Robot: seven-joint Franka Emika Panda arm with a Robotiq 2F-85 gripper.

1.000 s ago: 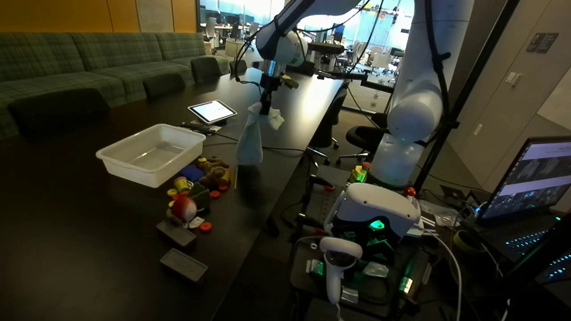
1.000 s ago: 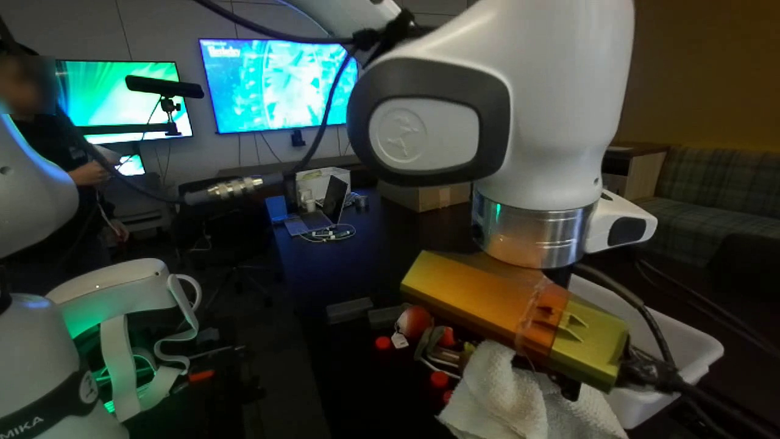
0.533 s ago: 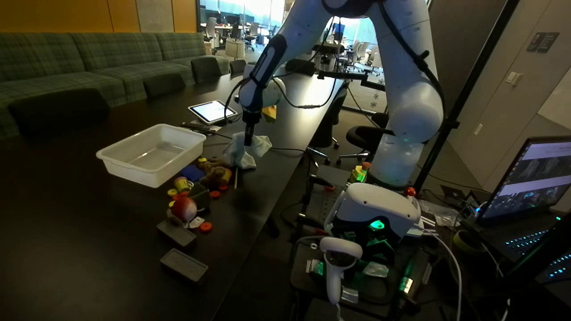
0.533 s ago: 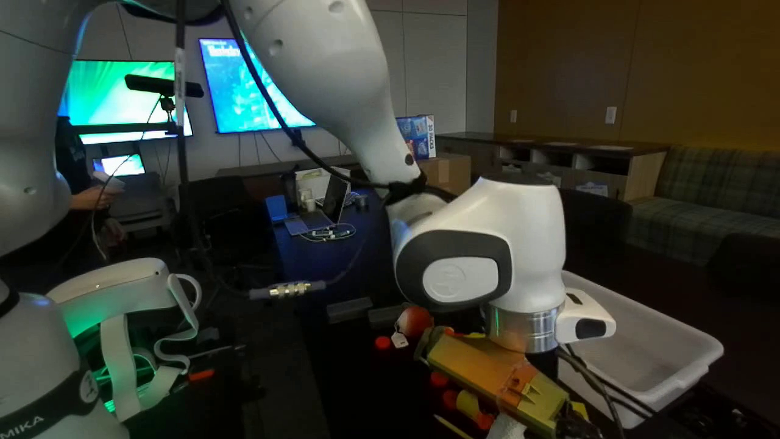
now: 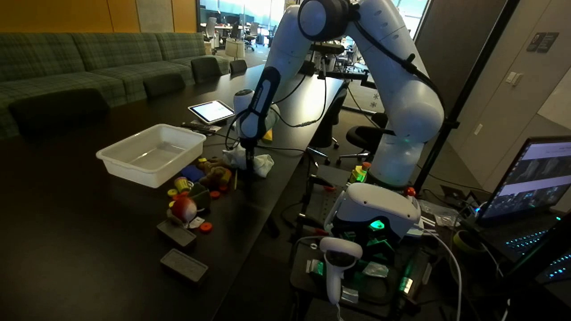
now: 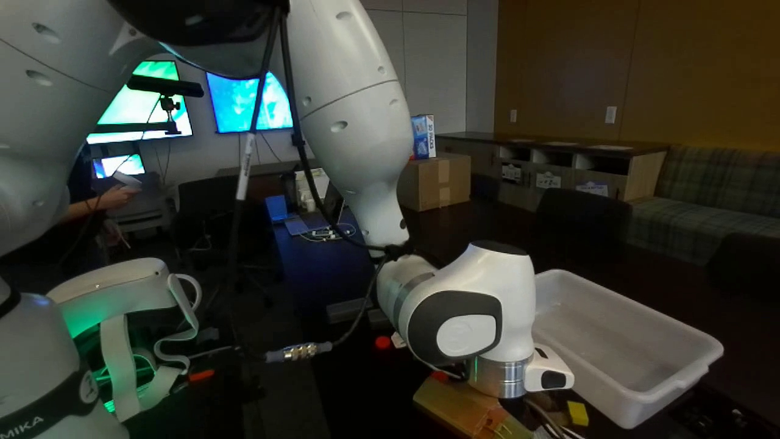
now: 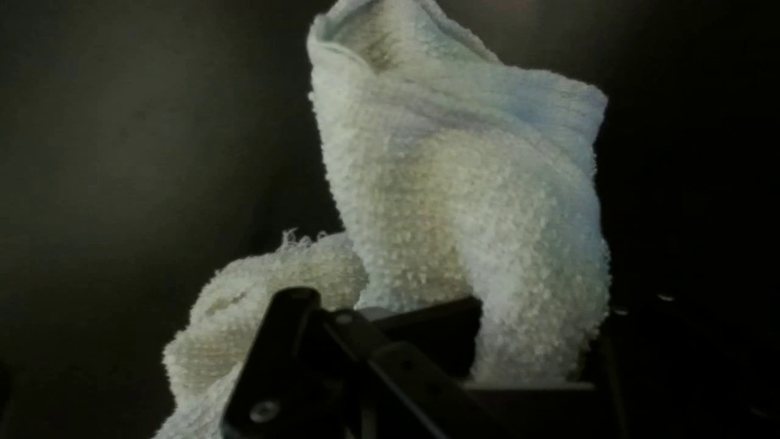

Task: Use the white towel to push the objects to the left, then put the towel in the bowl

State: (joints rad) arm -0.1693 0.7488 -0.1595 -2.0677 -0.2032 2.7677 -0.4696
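Observation:
My gripper (image 5: 250,168) is low over the table in an exterior view, shut on the white towel (image 5: 263,165). The towel bunches around the fingers and appears to touch the table. In the wrist view the towel (image 7: 463,201) rises from between the dark fingers (image 7: 475,341). A loose group of objects lies beside it: a brown plush toy (image 5: 213,173), a yellow cup (image 5: 181,183), a red and white ball (image 5: 183,209), a blue item (image 5: 192,173), a dark green item (image 5: 200,197) and red caps (image 5: 205,227). A white bin (image 5: 134,173), the only bowl-like container, stands behind them.
A thin stick (image 5: 236,178) lies near the towel. Two grey boxes (image 5: 184,266) lie toward the near end. A tablet (image 5: 212,111) and cables are farther back. The table edge (image 5: 272,196) runs close to the gripper. The bin also shows in an exterior view (image 6: 664,396).
My gripper has come down and slightly nearer, from raised to just over the table. The towel hung straight down and is now bunched low. The objects and bin have not visibly moved.

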